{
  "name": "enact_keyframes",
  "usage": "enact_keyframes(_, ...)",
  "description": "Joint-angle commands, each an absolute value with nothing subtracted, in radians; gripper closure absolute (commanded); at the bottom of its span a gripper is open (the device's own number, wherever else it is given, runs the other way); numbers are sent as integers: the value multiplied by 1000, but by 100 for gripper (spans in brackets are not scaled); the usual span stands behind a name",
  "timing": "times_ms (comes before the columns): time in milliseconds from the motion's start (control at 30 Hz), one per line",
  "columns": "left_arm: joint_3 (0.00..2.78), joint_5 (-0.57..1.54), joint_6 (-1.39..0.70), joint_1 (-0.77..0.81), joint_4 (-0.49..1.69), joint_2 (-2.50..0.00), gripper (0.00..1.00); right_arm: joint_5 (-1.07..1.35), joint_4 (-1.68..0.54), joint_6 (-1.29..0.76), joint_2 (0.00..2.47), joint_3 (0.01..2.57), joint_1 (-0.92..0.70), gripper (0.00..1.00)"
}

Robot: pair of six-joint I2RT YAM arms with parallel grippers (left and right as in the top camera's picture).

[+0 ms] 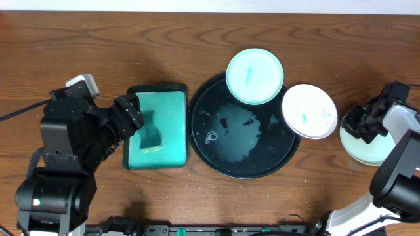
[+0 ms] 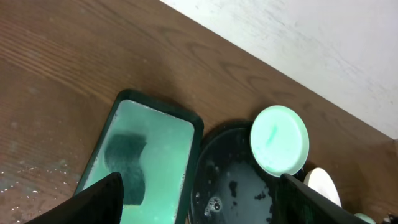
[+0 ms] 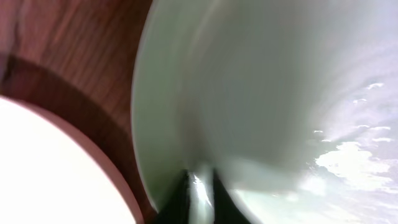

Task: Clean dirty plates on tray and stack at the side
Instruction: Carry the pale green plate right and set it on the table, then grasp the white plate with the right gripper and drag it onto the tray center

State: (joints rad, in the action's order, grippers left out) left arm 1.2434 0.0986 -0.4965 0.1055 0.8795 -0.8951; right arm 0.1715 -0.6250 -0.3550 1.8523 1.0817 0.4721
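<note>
Pinched thinly by the right jaws, the wet plate (image 1: 359, 152) at 3 o'clock could slip free; left jaws gape wide over the sponge (image 1: 150, 135).

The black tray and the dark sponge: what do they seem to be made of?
The black tray looks like glossy plastic, or perhaps lacquered metal. Its surface is smooth, reflects light, and holds water in puddles. The dark sponge looks like soft matte foam, since it has no shine, but its texture is too small to confirm.
</note>
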Motion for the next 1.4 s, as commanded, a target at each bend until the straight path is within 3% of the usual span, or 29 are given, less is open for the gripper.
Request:
enact_keyframes(0, 1257, 86, -490, 100, 881, -896, 22, 195, -611, -348, 1819, 1042, 477, 69)
enact_keyframes(100, 1257, 86, -490, 100, 881, -896, 21, 362, -573, -193, 1736, 1042, 470, 62)
enact_keyframes(200, 1257, 86, -490, 100, 881, -896, 21, 405, -567, -166, 1655, 1042, 447, 57)
enact_keyframes(300, 1257, 86, -490, 100, 881, -896, 21, 405, -490, -41, 1658, 1037, 392, 61)
enact_keyframes(567, 1257, 86, -490, 100, 881, -896, 22, 299, -252, 198, 1822, 1034, 310, 48)
enact_keyframes(767, 1257, 86, -490, 100, 889, -896, 22, 180, -212, 226, 1865, 1034, 311, 37)
enact_keyframes(867, 1257, 86, -490, 100, 894, -896, 22, 194, -233, 225, 1866, 1033, 313, 36)
enact_keyframes(933, 1257, 86, -490, 100, 893, -896, 22, 196, -272, 225, 1886, 1033, 313, 46)
enact_keyframes(1033, 1257, 86, -490, 100, 894, -896, 21, 195, -295, 225, 1924, 1033, 313, 52)
enact_keyframes(1133, 1257, 86, -490, 100, 894, -896, 21, 196, -340, 184, 1948, 1033, 313, 89)
enact_keyframes(1200, 1257, 86, -490, 100, 894, -896, 22, 225, -389, 134, 1921, 1033, 313, 99)
enact_keyframes(1367, 1257, 86, -490, 100, 893, -896, 21, 313, -486, 22, 1814, 1033, 312, 99)
